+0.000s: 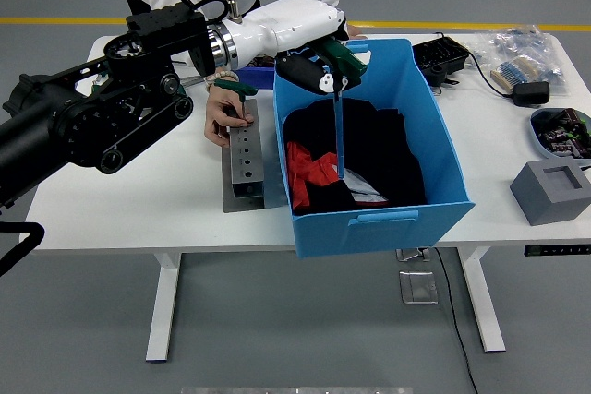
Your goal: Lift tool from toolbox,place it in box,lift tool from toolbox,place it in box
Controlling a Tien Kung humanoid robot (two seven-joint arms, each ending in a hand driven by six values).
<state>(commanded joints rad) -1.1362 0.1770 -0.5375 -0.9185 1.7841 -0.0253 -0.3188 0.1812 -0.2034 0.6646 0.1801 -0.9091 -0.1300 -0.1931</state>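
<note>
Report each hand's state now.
Left hand: shut on the tool, held over the box.
Right hand: not in view.

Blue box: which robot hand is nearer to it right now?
Left. The left hand holds a green-handled tool over the blue box, its shaft hanging inside. The right hand is not in view.
</note>
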